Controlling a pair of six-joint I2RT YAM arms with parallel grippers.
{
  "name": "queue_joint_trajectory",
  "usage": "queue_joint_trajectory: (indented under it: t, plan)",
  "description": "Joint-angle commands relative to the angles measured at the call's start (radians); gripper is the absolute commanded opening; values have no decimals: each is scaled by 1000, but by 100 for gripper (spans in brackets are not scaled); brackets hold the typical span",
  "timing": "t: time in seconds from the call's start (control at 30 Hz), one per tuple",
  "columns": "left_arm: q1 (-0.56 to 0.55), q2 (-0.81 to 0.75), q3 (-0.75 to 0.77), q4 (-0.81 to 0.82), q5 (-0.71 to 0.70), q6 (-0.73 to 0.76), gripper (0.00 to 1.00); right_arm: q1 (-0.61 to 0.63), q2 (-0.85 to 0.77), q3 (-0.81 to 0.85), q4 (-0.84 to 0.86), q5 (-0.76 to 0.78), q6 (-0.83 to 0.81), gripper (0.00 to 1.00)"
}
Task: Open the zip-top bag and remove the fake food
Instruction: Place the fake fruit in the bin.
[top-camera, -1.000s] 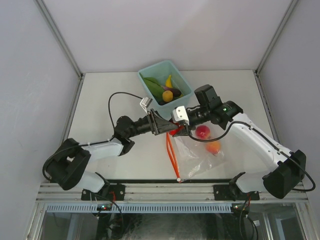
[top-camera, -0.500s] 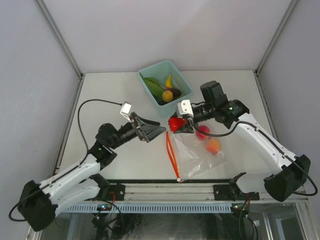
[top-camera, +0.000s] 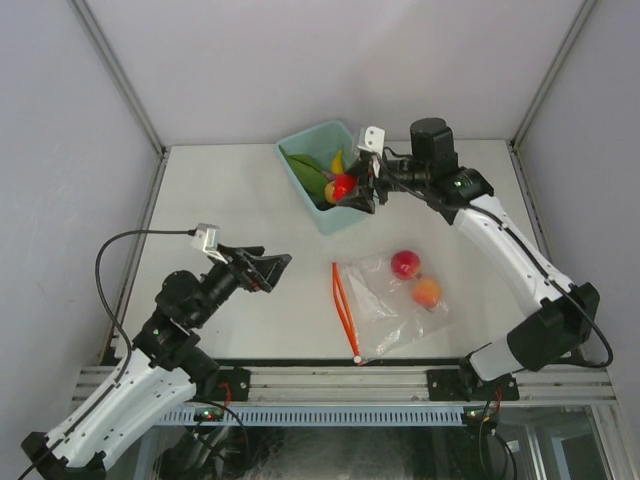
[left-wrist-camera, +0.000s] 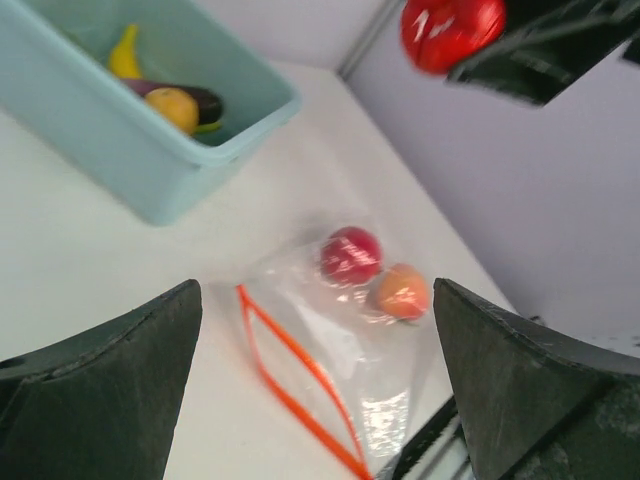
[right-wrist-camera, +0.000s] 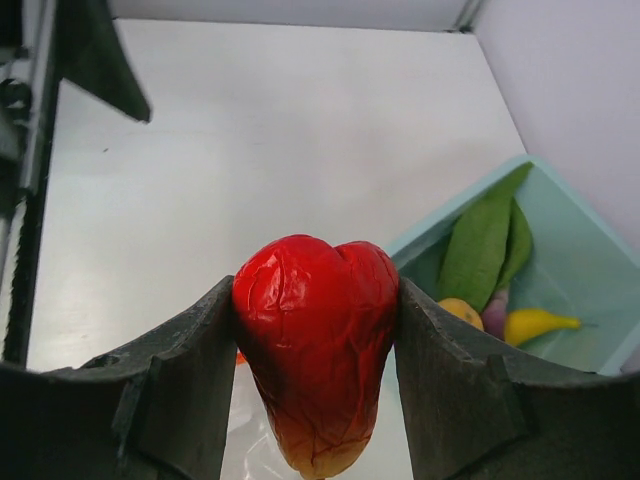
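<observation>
The white worktop (top-camera: 230, 190) is the biggest thing in front of me. My zip-top bag (top-camera: 385, 305) lies flat on it near the front edge, a bit right of the middle. Its red-orange zipper strip (top-camera: 343, 305) runs along the bag's left side. The teal bin (top-camera: 330, 222) sits at the middle of the back edge, well apart from the bag. My left gripper (top-camera: 270, 265) hangs over the left half of the worktop. Its two fingers (left-wrist-camera: 120, 370) are spread wide apart with nothing between them, and it points toward the bag. My right gripper (top-camera: 345, 187) is up in the air by the near side of the bin, and it is clamped on a red piece (right-wrist-camera: 315, 340) of fake food, one finger on each side. Two more pieces are inside the bag, touching each other: a red apple (top-camera: 405, 264) and a peach (top-camera: 427, 292). In the bin I see a long green piece (top-camera: 303, 170), an eggplant (left-wrist-camera: 190, 97), a yellow piece (left-wrist-camera: 123, 55) and a round yellow-orange piece (left-wrist-camera: 172, 108).
</observation>
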Motion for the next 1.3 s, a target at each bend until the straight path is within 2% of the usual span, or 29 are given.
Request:
queue_joint_trajectory:
  t: [0.0, 0.27, 0.53, 0.63, 0.9, 1.07, 1.27]
  plan:
    - [17, 13, 39, -142, -100, 95, 100, -15, 89, 109, 87, 90, 138, 0]
    - [24, 103, 97, -194, -172, 100, 100, -45, 316, 357, 7, 204, 139, 0]
    - [42, 161, 119, -219, -245, 86, 100, -88, 609, 697, -188, 351, 207, 0]
    - [44, 174, 113, -215, -264, 64, 100, -88, 674, 749, -209, 389, 191, 0]
    - [47, 185, 91, -201, -303, 0, 100, -70, 791, 757, -84, 479, 233, 3]
    - [49, 176, 81, -216, -298, -29, 100, -30, 853, 757, 75, 528, 248, 6]
    - [49, 166, 75, -244, -298, -57, 100, -9, 967, 823, 266, 623, 353, 7]
